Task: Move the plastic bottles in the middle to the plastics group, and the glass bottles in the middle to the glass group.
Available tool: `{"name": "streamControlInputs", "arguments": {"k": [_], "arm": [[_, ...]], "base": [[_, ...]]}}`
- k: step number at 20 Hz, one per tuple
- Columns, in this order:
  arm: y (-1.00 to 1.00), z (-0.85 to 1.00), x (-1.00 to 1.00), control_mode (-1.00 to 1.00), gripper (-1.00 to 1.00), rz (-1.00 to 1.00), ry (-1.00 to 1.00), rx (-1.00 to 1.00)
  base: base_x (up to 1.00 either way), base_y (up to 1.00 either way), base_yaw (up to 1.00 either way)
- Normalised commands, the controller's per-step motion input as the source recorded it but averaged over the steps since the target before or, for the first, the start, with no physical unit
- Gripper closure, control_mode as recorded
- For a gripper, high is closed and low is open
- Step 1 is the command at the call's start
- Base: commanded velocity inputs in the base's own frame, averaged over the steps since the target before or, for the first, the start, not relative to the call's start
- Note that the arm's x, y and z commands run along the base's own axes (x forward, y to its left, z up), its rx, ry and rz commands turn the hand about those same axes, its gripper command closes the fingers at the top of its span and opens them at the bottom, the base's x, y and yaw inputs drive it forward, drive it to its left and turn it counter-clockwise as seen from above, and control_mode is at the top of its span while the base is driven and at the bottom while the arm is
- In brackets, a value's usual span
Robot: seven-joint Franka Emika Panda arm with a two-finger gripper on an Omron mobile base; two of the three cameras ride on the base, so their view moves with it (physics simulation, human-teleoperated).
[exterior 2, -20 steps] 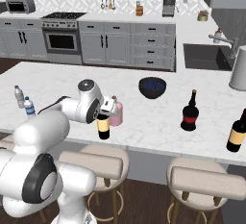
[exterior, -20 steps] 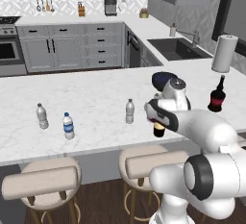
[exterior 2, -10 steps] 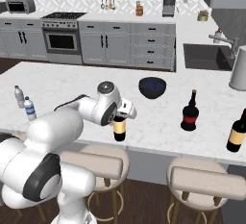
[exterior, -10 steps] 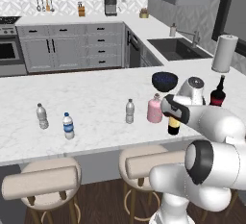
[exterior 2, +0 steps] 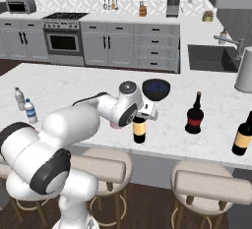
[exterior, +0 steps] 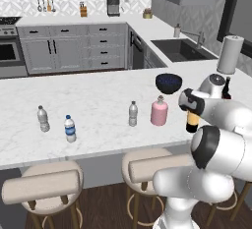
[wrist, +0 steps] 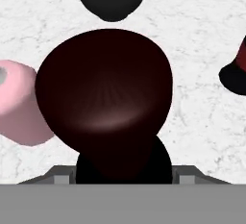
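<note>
Wine bottle (exterior 2: 140, 129), dark w/ yellowish label, is hanging upright in the gripper (exterior 2: 145, 110), base looking just clear of the counter (exterior 2: 74, 83) near its front edge. In hand view its dark shoulder (wrist: 105, 98) is filling the centre, neck running back toward the fingers. Jaws are standing part-open, clamped on the neck; pads themselves aren't visible, so contact is judged from how the bottle is hanging.

Outward from the bottle:
- Pink bottle (exterior: 159, 111) is sitting at approx 9 o'clock of the wine bottle in left base view, near but apart; pink body at 9 o'clock in hand view too.
- Dark bowl (exterior 2: 156, 89) is sitting at 12 o'clock, further back on the counter.
- Clear water bottle (exterior: 133, 113) is standing just beyond the pink one, still mid-counter.
- Black glass bottle w/ red label (exterior 2: 195, 114) is standing at 3 o'clock in right base view, well apart. A second dark yellow-labelled bottle (exterior 2: 242, 133) is further out at the edge.
- Two small water bottles (exterior: 44, 119) and (exterior: 70, 128) are far off at 9 o'clock.

Step in hand (judgement): carrying the wine bottle toward the glass group. Next move is calling for travel toward 3 o'clock, keeping the bottle vertical, setting down beside the black bottle w/o knocking it, then opening the jaws. Pink and clear bottles aren't yet sorted.
</note>
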Motion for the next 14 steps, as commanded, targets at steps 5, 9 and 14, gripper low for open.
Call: {"name": "streamControlInputs", "arguments": {"k": [5, 9, 14], "arm": [[-0.62, 0.04, 0.2, -1.0, 1.0, -0.08, 0.0, 0.0], [-0.69, 0.0, 0.06, -1.0, 1.0, -0.08, 0.0, 0.0], [-0.52, 0.0, 0.0, -1.0, 1.0, -0.07, -0.01, 0.0]], "base": [[0.0, 0.0, 0.0], [0.0, 0.0, 0.0], [0.0, 0.0, 0.0]]}}
